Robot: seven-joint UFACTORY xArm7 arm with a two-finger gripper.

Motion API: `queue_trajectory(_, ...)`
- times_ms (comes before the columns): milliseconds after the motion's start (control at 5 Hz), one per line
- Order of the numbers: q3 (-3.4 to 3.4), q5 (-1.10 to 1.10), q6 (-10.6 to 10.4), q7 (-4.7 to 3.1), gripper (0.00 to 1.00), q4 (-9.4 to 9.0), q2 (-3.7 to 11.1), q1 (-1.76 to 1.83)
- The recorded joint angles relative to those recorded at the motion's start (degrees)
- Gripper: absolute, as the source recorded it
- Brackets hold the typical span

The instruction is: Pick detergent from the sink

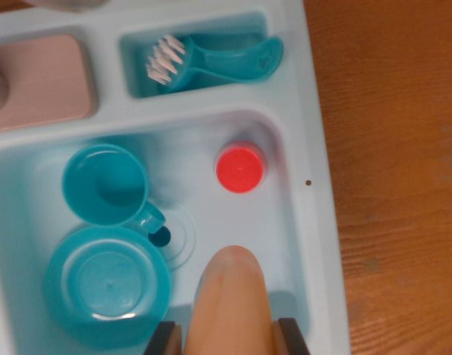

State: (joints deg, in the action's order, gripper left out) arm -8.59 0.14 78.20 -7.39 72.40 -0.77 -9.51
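Detergent [240, 168], seen from above as a bottle with a round red cap, stands upright in the basin of the pale blue toy sink [308, 133], toward the basin's far right corner and close to its right wall. Nothing touches it.

To its left in the same basin sits a teal cup [106, 183], open side up, its handle pointing toward the drain [160, 237]. Nearer than the cup, at the wrist view's lower left, lies a teal bowl [106, 285], also open side up, its rim just beside the cup's handle.

At the near edge of the view, right of the bowl, a rounded orange shape [231, 303] rises from the bottom edge, blurred, with dark parts on either side of its base; this belongs to the gripper, but the pincer's fingertips are not clear and I cannot tell whether it is spread or pressed together. It sits nearer than the detergent and apart from it.

Beyond the basin, a far compartment holds a teal dish brush [211, 61] with white bristles. Left of that lies a pink pad [41, 81]. A wooden table [396, 177] shows on the right.
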Motion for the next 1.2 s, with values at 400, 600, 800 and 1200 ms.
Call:
queue_trajectory(400,0.01,-0.10,2.4,0.08,1.00,1.85,-0.57,0.02)
queue_trajectory(600,0.01,-0.10,2.4,0.08,1.00,1.85,-0.57,0.02)
queue_trajectory(800,0.02,-0.20,4.8,0.17,1.00,3.70,-1.14,0.04)
queue_trajectory(1200,0.03,-0.30,7.1,0.25,1.00,5.43,-1.67,0.06)
